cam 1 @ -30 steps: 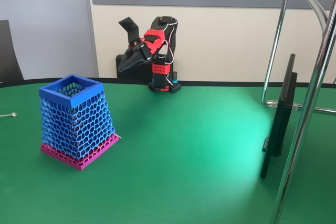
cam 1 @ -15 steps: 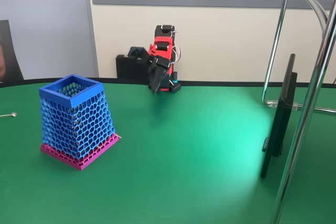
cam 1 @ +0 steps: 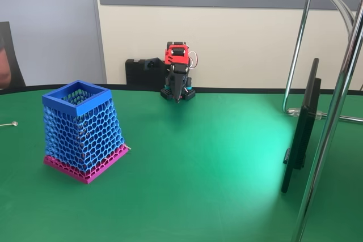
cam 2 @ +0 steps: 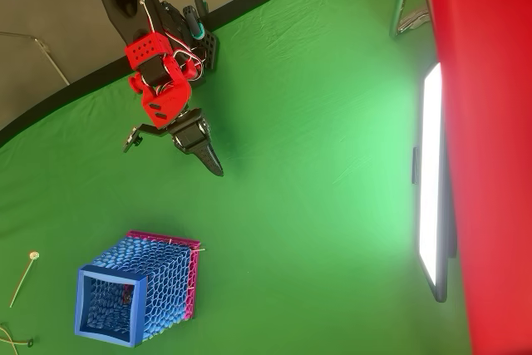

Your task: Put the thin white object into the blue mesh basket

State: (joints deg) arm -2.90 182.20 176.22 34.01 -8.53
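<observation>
Our black two-finger hand (cam 2: 204,151) hangs clenched and empty near the arm's base. The thin whitish curved wire (cam 2: 12,340) lies far left, beyond the tall blue honeycomb-mesh basket (cam 2: 106,334); we need not reach there next.

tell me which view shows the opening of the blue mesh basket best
The overhead view. It looks down into the tall blue honeycomb-mesh plastic basket, so the whole square rim and the inside show. The fixed view shows the basket from the side: its mesh walls, magenta base and the rim at a slant, with little of the inside.
</observation>
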